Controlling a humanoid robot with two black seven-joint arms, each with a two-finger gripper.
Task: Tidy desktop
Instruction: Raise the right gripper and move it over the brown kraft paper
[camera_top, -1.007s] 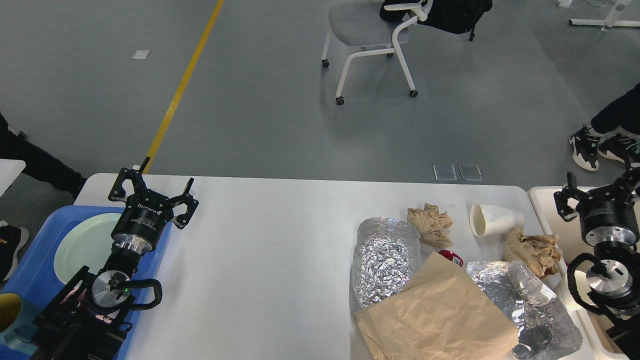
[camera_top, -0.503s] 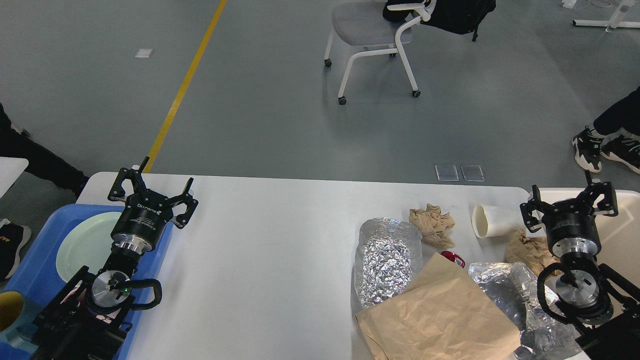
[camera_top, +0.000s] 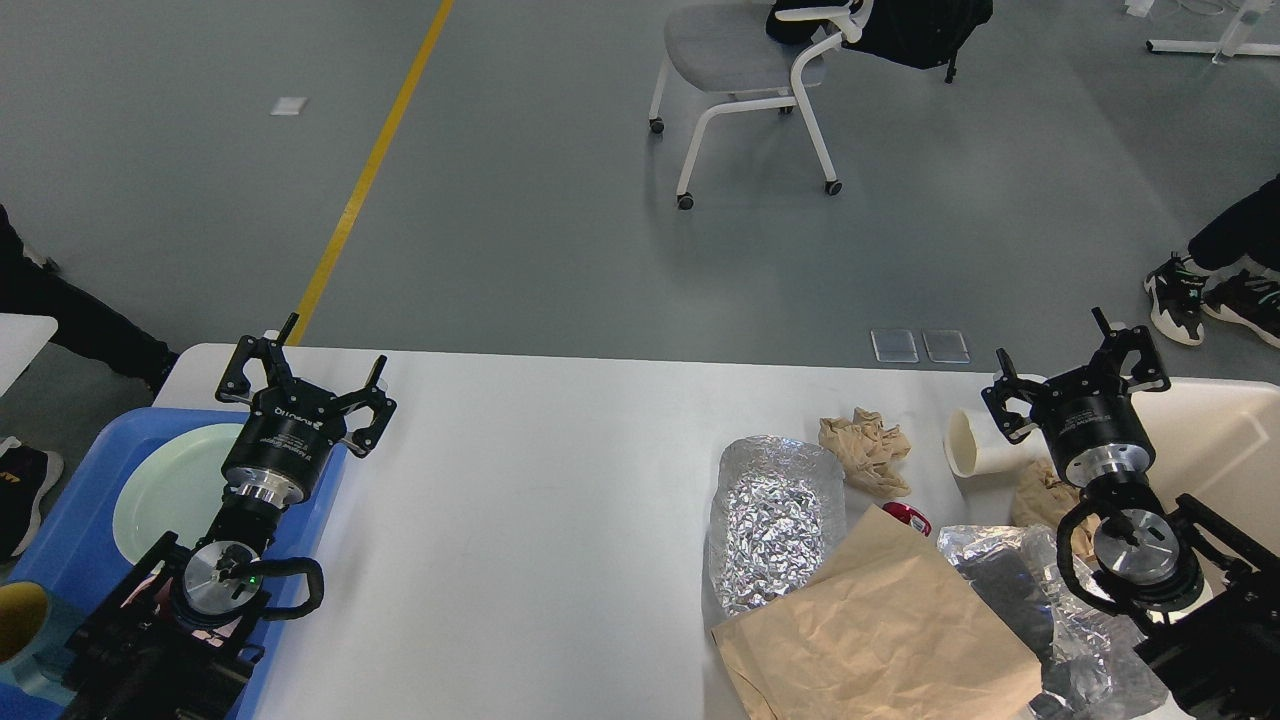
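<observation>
Head view: right claw (camera_top: 1078, 375) open, empty, has swung left from cream bin (camera_top: 1225, 430) to hover over tipped paper cup (camera_top: 985, 442); likely next pickup. Left claw (camera_top: 303, 385) open, unmoved above blue tray (camera_top: 75, 475). White worktop (camera_top: 530, 520) holds litter at right.

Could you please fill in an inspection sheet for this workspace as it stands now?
Surface: white desktop, middle bare.
Job's things: paper cup on its side; two foil sheets; brown paper bag; crumpled paper.
Clutter: small red item at the bag's edge.
Grippers: left gripper and right gripper, jaws open, holding nothing.
Cables: black loops at both wrists.
Surroundings: blue tray with pale plate; cream bin; chair.
</observation>
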